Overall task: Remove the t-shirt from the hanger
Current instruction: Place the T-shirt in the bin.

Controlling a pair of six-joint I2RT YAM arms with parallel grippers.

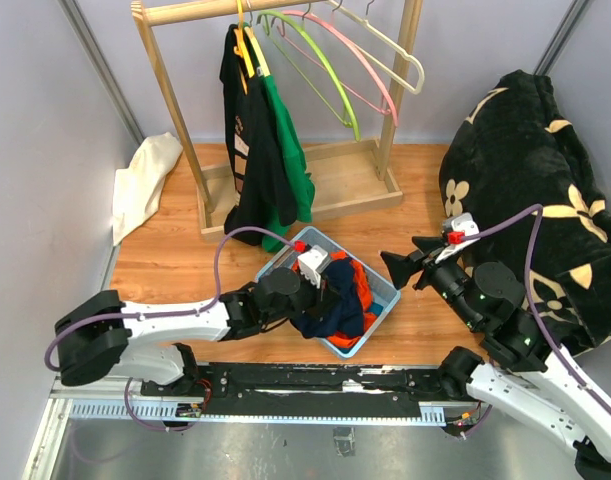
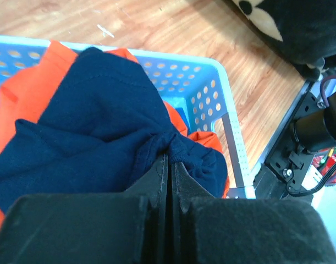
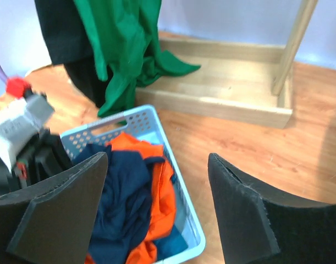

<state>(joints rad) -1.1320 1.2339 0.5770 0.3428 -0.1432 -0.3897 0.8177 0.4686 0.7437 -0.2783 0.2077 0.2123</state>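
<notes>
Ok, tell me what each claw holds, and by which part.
Left claw: navy shirt, pinched at a bunched fold over the basket. Right claw: open, holding nothing.

bench [image 1: 165, 265]: smooth wood grain. basket [image 2: 211, 88]: perforated light-blue plastic. navy garment [image 2: 102, 121]: matt knit cloth. rack [image 1: 170, 95]: pale bare wood.

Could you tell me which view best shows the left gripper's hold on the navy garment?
Left wrist: close up, the left gripper is shut on a fold of the navy garment. The top view shows this small; the right wrist view shows cloth, not the pinch.
</notes>
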